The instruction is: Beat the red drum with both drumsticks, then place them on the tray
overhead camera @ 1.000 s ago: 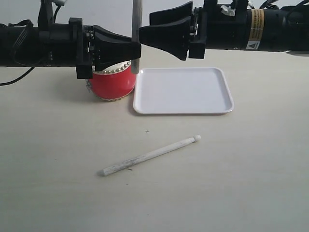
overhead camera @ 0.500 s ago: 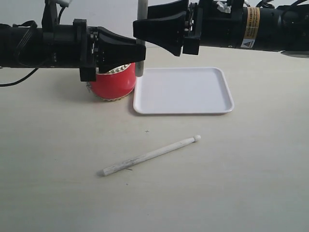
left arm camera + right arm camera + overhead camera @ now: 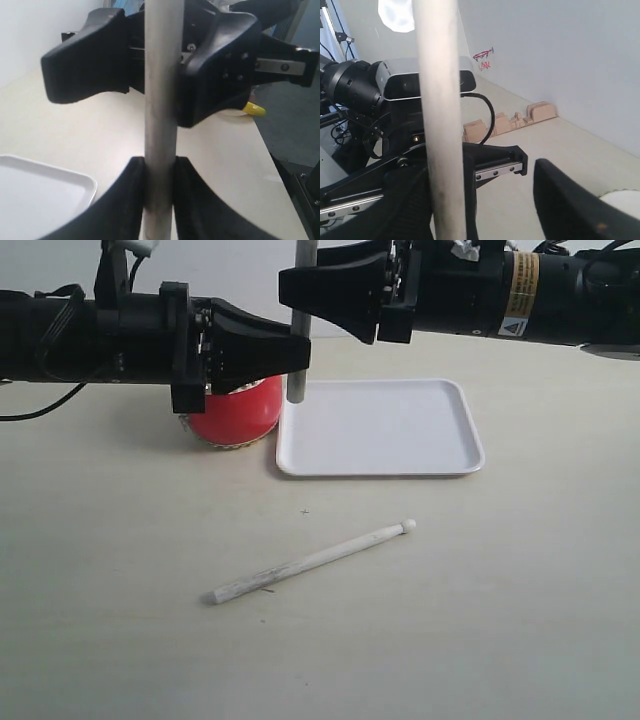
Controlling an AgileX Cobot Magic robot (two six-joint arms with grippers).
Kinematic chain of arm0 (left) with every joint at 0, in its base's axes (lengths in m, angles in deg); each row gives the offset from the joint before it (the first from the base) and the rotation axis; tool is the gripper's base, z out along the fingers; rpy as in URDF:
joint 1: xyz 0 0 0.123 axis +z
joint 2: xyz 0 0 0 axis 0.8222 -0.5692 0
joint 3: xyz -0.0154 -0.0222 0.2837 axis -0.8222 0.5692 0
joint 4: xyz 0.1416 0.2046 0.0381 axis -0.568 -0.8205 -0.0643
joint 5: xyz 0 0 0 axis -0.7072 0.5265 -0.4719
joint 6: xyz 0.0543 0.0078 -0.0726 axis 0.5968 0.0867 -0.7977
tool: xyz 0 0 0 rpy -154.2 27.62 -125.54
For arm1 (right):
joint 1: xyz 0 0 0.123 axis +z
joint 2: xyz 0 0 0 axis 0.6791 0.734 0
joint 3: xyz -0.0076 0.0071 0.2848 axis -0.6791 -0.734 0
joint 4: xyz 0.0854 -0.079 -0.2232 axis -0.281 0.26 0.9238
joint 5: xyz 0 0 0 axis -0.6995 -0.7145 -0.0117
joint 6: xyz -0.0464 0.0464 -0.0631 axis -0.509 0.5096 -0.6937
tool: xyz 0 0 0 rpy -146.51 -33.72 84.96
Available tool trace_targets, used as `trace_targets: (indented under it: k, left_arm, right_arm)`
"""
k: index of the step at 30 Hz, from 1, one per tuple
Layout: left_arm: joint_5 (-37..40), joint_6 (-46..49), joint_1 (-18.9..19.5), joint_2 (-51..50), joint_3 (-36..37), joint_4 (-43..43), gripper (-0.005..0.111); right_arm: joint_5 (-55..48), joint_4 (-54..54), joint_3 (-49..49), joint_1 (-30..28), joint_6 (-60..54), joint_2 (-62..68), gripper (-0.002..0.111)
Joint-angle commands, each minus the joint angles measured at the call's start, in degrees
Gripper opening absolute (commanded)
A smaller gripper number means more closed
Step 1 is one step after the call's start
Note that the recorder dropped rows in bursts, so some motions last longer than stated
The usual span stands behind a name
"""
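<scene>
Between the red drum (image 3: 235,418) and the tray (image 3: 380,468), the upright drumstick (image 3: 295,388) is clamped tight in the left gripper's (image 3: 290,352) jaws; the right gripper (image 3: 292,285) straddles it higher up, jaws spread wide and gripping nothing; the second drumstick (image 3: 310,561) lies on the counter (image 3: 500,620) in front of the tray; whether the drum has been beaten cannot be told; neither stick is on the tray yet.
</scene>
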Motion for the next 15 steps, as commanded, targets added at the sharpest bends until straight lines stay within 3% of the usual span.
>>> trace_targets:
  k: [1, 7, 9, 11, 12, 15]
  left_arm:
    - [0.5, 0.2, -0.4, 0.0, 0.2, 1.0, 0.000]
    - [0.1, 0.2, -1.6, 0.0, 0.1, 1.0, 0.000]
    - [0.1, 0.2, -1.6, 0.0, 0.1, 1.0, 0.000]
    - [0.1, 0.2, -1.6, 0.0, 0.1, 1.0, 0.000]
    - [0.1, 0.2, -1.6, 0.0, -0.3, 1.0, 0.000]
    - [0.2, 0.2, -1.6, 0.0, -0.4, 1.0, 0.003]
  right_arm:
    - [0.4, -0.9, 0.4, 0.1, 1.3, -0.6, 0.054]
    - [0.4, -1.1, 0.4, 0.1, 1.5, -0.6, 0.052]
    - [0.4, -1.1, 0.4, 0.1, 1.5, -0.6, 0.041]
    - [0.4, -1.1, 0.4, 0.1, 1.5, -0.6, 0.018]
    - [0.4, -1.1, 0.4, 0.1, 2.1, -0.6, -0.001]
    - [0.4, -1.1, 0.4, 0.1, 3.0, -0.6, 0.000]
